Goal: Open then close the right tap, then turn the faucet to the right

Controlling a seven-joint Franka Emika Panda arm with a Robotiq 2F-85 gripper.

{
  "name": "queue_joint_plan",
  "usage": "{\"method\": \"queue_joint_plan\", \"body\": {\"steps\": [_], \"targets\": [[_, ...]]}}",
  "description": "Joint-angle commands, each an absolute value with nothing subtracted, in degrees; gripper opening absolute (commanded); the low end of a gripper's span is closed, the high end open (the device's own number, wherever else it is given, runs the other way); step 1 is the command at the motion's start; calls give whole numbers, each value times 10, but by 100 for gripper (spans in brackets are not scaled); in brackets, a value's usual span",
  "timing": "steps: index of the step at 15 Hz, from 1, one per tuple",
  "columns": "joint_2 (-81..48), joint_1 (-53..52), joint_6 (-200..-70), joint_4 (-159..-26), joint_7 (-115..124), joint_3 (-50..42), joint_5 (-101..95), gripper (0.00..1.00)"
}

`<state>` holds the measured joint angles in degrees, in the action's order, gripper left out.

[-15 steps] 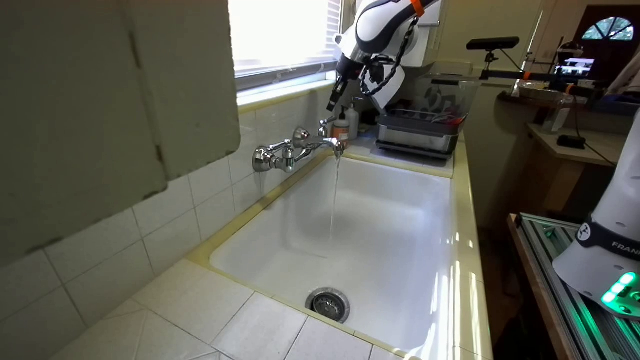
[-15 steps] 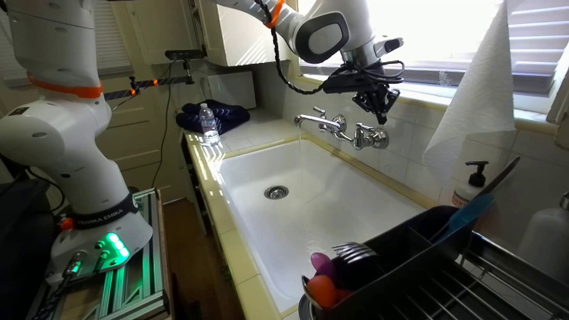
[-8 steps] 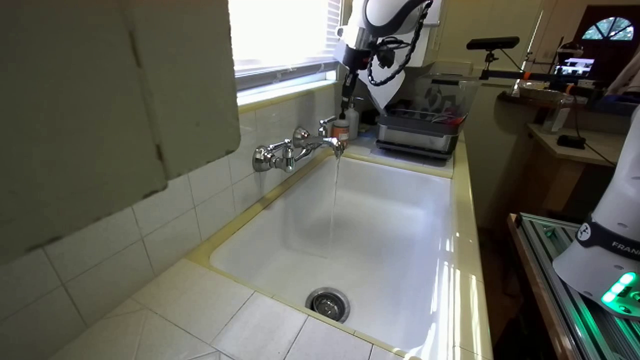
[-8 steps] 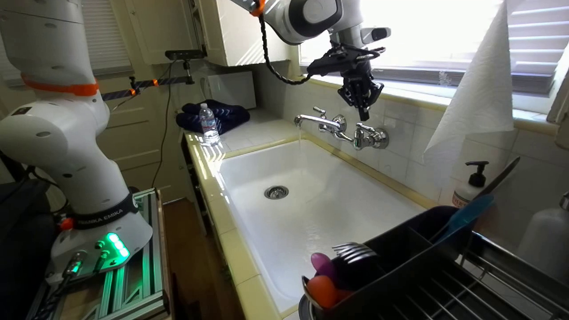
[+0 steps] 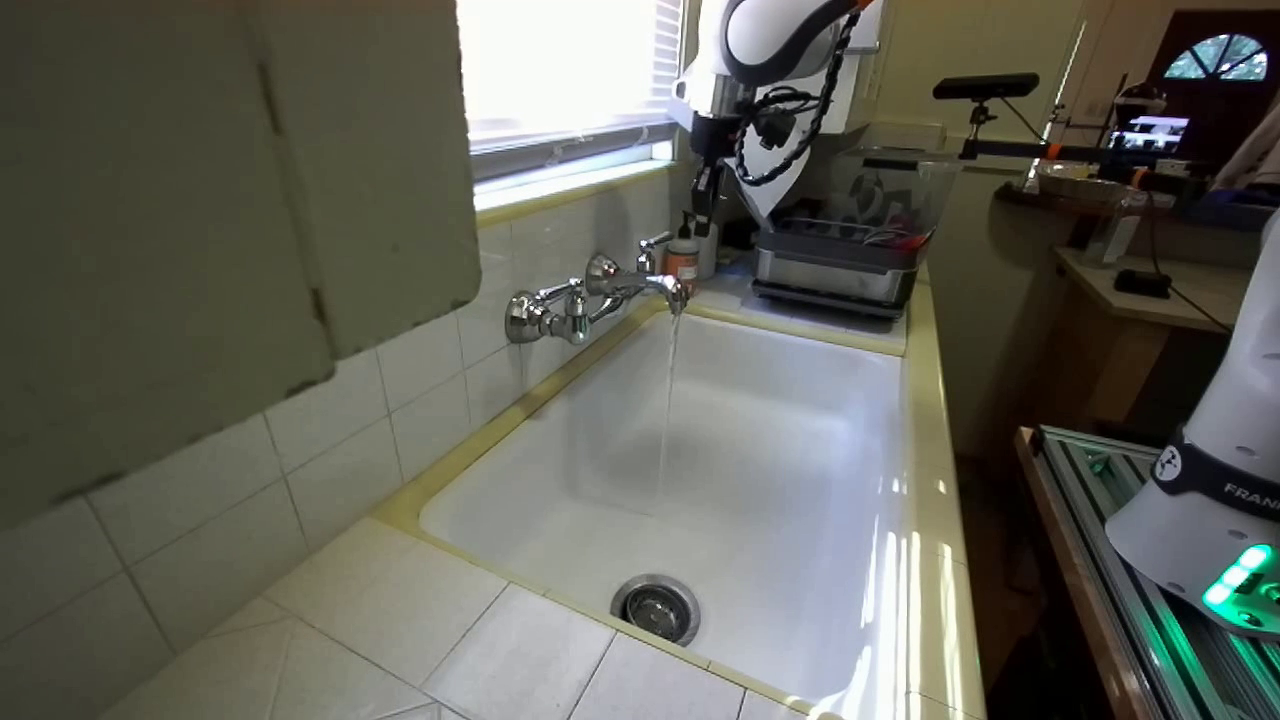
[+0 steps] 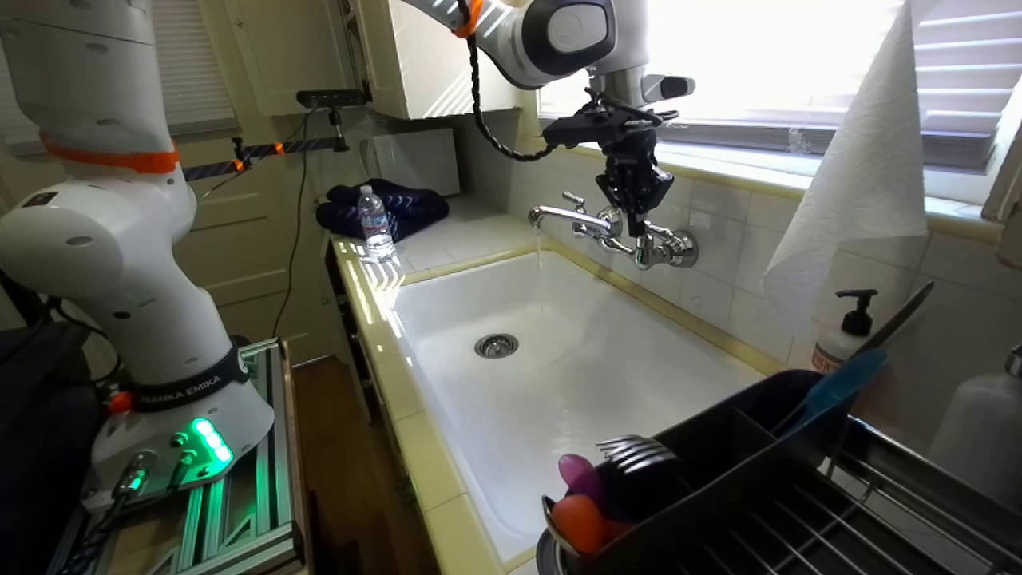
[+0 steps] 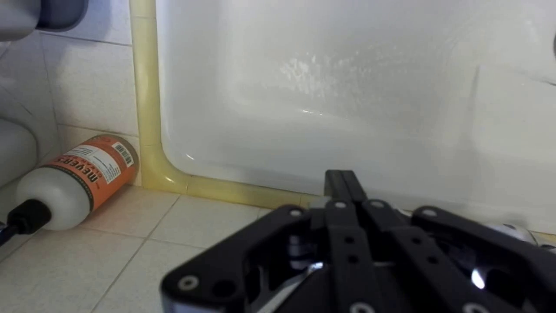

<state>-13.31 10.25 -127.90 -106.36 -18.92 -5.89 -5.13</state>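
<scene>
Wrist view shows the end effector (image 7: 346, 186) narrow, fingertips pressed together. Near it, to its left in an exterior view, the chrome right tap (image 5: 648, 254) stands apart; lower left, the faucet spout (image 5: 655, 283) pours water (image 5: 670, 382) into the white sink (image 5: 780, 460).

The arm (image 6: 571, 36) bends over; the tool (image 7: 341, 177) points down, closed.

pincer (image 6: 636, 227) lower, farther from wall (image 6: 728, 220)
</scene>
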Motion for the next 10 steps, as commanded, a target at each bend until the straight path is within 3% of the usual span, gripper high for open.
{"method": "queue_joint_plan", "body": {"steps": [1,10], "targets": [[-159,106,-1298,-1047,-182,-57,-26,0],[-214,116,-1338,-994,-184,-51,26,0]]}}
